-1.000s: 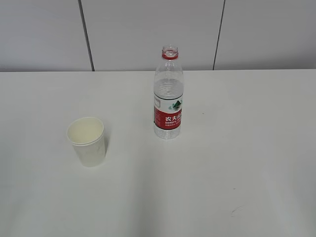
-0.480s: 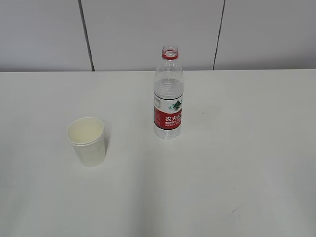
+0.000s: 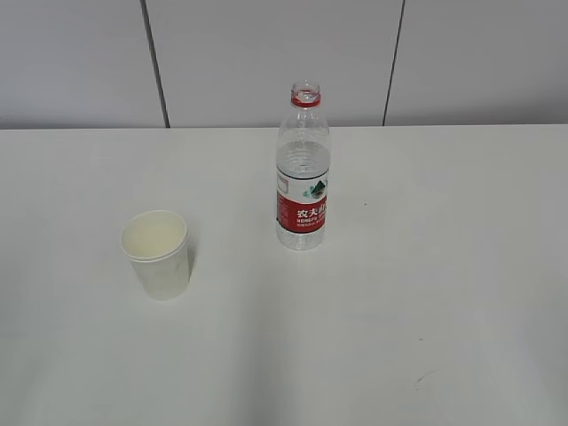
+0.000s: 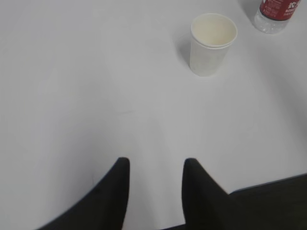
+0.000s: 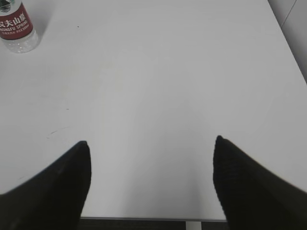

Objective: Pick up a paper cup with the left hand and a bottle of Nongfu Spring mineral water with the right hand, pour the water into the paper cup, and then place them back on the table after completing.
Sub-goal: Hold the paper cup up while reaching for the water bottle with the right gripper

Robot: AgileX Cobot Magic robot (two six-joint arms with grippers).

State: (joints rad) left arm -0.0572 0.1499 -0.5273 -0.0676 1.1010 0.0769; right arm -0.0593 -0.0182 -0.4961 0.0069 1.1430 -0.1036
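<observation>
Paper cup (image 3: 157,254) upright on table (image 3: 426,293), bottle (image 3: 303,173) at its 2 o'clock, apart, uncapped. Left hand (image 4: 154,165) fingers spread narrowly; right hand (image 5: 151,146) spread wide; both hold nothing.

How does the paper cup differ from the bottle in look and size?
The cup is short, plain white and opaque; the bottle is much taller, clear, with a red label and red neck ring. The cup has a wide open mouth; the bottle has a narrow one, without cap. Both stand upright on the table, apart.

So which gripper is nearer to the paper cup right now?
Left. The left gripper is open with the paper cup ahead, slightly right. The right gripper sees only the bottle, no cup.
</observation>
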